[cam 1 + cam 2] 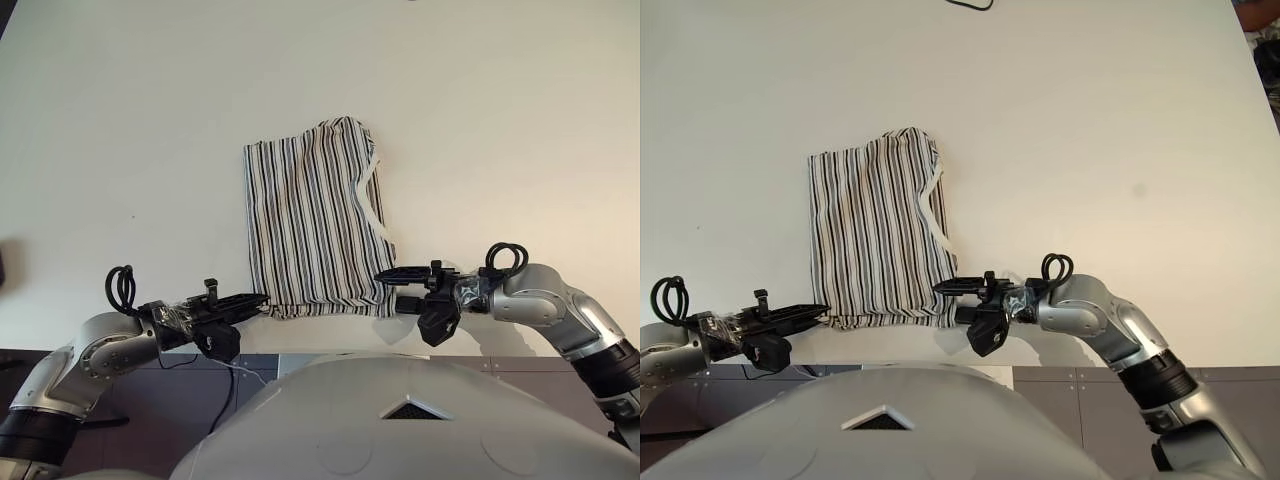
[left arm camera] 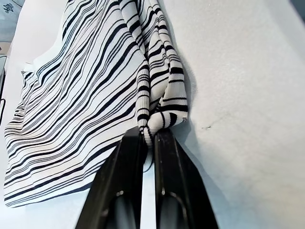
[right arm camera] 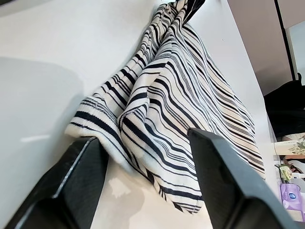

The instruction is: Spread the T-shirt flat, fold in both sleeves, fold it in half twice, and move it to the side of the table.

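at the near edge of the surface (image 1: 500,120), the left gripper (image 1: 262,297) is clamped on the near left corner of the t-shirt (image 1: 310,220); the right gripper (image 1: 390,288) is open, astride the near right corner; the t-shirt lies as a broad panel, sleeves apparently folded in; both halving folds and the move aside look left to do.

Two head cameras look down from above on the white table (image 1: 500,120) and the whole striped T-shirt (image 1: 310,230). Each wrist camera sits low and very close, looking at that T-shirt's near edge.
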`<state>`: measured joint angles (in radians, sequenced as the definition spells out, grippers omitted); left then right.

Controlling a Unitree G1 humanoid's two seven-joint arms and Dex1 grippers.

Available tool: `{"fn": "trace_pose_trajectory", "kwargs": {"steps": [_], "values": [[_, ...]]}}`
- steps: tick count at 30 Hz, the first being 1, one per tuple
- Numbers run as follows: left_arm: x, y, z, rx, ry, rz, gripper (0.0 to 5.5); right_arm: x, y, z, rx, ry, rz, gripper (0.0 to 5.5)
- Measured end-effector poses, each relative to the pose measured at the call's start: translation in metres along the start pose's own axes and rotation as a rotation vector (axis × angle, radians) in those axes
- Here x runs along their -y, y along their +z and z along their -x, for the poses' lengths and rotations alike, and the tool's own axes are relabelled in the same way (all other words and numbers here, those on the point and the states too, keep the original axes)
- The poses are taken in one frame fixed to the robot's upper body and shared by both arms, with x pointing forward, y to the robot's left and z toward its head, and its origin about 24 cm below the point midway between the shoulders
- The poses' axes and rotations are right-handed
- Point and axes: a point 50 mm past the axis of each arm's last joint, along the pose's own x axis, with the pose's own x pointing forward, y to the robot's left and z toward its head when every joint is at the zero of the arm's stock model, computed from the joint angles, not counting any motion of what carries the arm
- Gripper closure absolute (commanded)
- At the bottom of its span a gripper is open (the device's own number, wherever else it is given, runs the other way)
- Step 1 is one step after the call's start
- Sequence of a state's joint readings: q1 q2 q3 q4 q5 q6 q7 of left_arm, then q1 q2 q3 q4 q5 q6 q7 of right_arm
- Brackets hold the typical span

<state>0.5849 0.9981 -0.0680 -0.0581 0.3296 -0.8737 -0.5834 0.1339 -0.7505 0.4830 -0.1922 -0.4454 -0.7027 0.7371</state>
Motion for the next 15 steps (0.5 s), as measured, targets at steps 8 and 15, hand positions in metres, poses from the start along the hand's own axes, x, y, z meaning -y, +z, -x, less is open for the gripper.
{"fn": "trace_pose_trajectory", "kwargs": {"steps": [8, 15], "values": [[-0.007, 0.001, -0.009, 0.032, 0.035, -0.02, 5.38, 0.009, -0.014, -0.008, -0.004, 0.034, -0.011, 3.9], [-0.01, 0.002, -0.021, 0.052, 0.072, -0.043, 5.38, 0.015, -0.029, -0.007, -0.018, 0.06, -0.048, 5.27]]}}
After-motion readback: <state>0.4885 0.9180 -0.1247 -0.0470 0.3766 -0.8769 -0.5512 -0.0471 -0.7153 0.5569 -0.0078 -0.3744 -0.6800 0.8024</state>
